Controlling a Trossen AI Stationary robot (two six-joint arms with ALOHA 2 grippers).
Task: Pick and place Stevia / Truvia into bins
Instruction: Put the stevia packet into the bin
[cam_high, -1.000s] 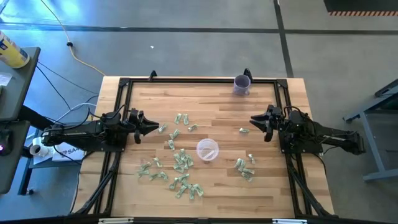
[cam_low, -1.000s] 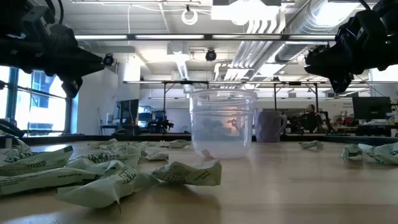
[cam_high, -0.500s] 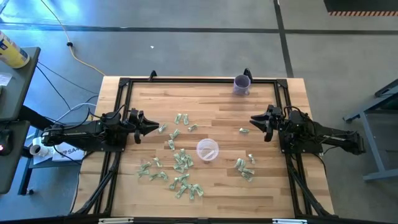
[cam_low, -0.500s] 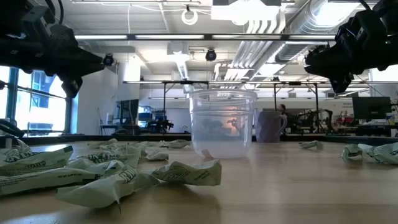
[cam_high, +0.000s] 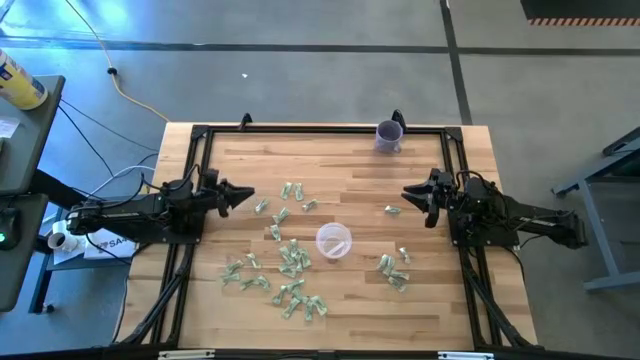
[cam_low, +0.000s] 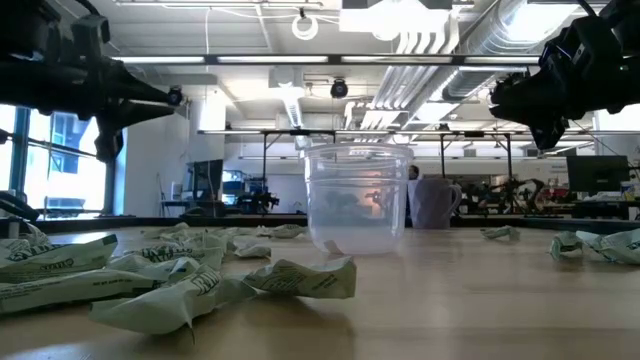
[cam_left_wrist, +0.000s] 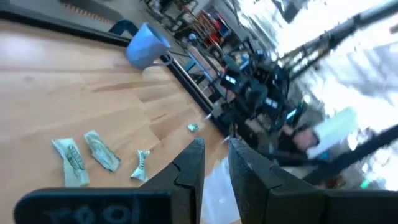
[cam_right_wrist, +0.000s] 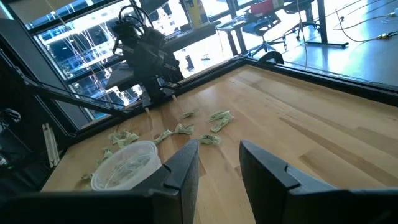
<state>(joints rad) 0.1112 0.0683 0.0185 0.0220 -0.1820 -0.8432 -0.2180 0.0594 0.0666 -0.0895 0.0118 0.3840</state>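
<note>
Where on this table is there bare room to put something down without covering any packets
Bare wood runs along the far edge between the purple cup and the left frame rail, and along the near right corner past the right sachet group. It is crowded left of and in front of the clear cup, where the sachets lie thickest.

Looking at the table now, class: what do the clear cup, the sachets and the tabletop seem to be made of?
Clear cup: probably thin glossy plastic, see-through.
Sachets: seemingly matte paper, creased and crumpled.
Tabletop: wood, judging by the visible plank grain.
</note>
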